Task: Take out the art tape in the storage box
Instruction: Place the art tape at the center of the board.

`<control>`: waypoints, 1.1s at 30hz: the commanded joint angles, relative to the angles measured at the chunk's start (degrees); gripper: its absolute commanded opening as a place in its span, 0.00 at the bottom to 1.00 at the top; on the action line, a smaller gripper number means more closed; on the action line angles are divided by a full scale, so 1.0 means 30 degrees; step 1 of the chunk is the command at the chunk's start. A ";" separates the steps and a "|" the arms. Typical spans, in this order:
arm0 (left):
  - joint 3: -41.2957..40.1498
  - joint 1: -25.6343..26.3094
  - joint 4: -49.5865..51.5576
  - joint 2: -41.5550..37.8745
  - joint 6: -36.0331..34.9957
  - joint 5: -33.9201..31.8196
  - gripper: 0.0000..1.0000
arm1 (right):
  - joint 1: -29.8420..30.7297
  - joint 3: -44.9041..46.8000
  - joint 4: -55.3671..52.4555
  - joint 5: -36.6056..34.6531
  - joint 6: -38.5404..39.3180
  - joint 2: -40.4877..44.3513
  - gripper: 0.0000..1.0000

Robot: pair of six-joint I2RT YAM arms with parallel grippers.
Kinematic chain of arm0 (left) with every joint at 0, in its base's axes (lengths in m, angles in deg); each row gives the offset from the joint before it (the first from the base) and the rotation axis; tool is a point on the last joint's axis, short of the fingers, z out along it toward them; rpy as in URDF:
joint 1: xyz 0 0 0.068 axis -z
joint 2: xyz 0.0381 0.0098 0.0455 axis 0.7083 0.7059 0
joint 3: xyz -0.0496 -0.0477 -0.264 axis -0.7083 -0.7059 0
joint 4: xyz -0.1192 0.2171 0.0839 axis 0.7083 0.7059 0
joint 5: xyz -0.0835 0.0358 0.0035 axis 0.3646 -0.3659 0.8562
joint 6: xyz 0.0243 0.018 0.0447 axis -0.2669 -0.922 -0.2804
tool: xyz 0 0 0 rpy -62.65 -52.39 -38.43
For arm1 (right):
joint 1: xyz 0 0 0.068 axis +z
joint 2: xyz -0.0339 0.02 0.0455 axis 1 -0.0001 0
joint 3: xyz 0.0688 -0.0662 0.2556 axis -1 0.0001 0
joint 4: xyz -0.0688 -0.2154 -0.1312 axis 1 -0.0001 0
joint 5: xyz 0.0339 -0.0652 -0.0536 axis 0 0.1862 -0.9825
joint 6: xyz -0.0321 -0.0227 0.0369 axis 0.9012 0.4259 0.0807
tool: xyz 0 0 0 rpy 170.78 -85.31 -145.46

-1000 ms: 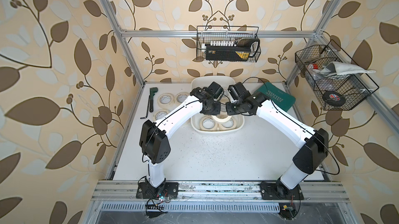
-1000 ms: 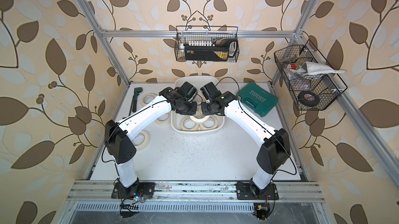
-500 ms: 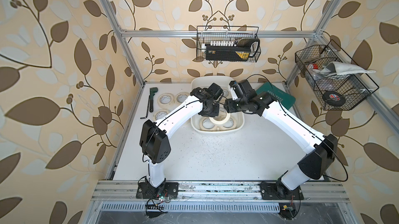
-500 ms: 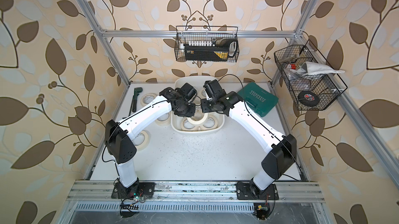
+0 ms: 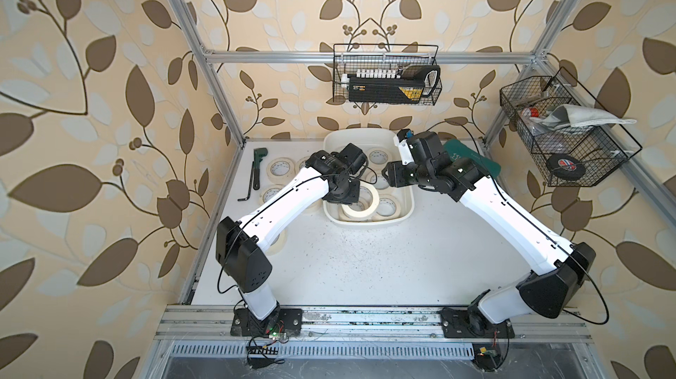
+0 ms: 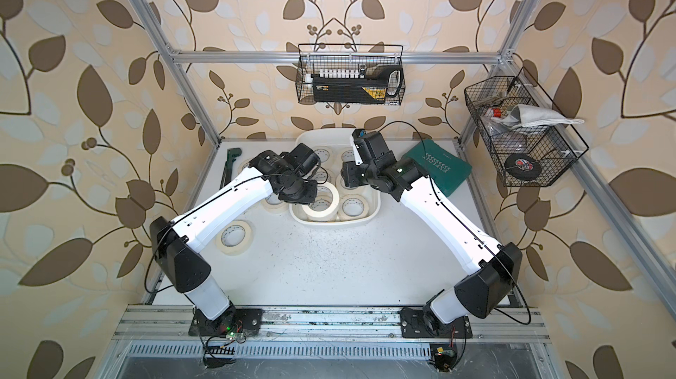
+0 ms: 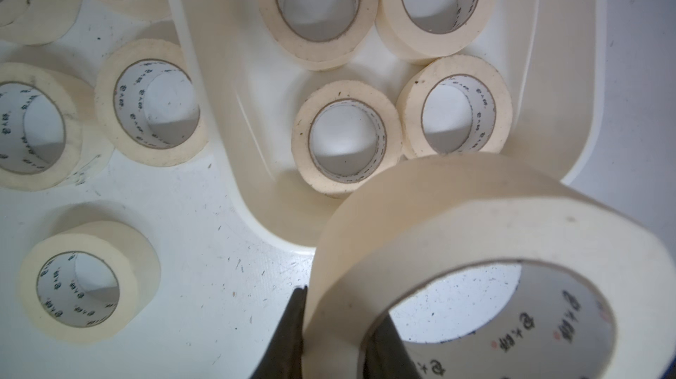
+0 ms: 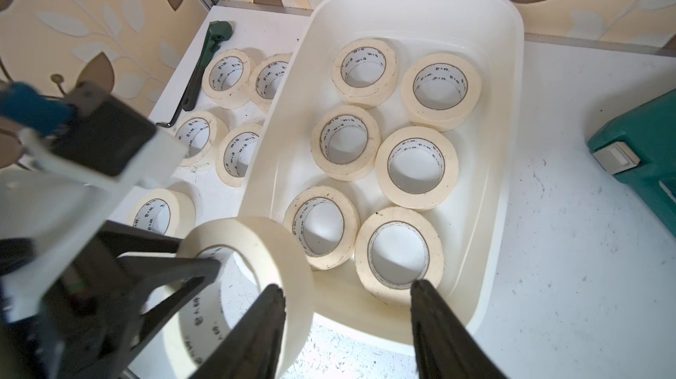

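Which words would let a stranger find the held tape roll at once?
Look at the white box at the back of the table. Above its near left corner, the left end effector pinches one roll. Its neighbours lie flat; only this one hangs tilted.

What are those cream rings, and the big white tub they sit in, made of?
The cream rings look like matte paper tape wound on white printed cores, probably cardboard: dull surface, dark specks. The white tub looks like smooth moulded plastic: soft sheen, rounded corners, thin rim.
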 commanded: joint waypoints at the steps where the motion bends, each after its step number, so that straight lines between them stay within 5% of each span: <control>1: -0.1730 -0.0634 0.0343 -0.1989 0.0502 -0.0743 0.00 | -0.0182 0.0284 0.0154 0.0443 -0.0206 -0.0117 0.57; 16: -1.1135 -0.5095 -0.1413 -0.7863 0.4000 0.0395 0.00 | -0.0366 0.0057 -0.0140 0.1112 -0.0538 -0.1086 0.57; 33: -1.6326 -0.6844 -0.5352 -0.7769 0.6615 0.1447 0.00 | -0.0521 0.0230 -0.0169 0.1275 -0.0623 -0.1394 0.57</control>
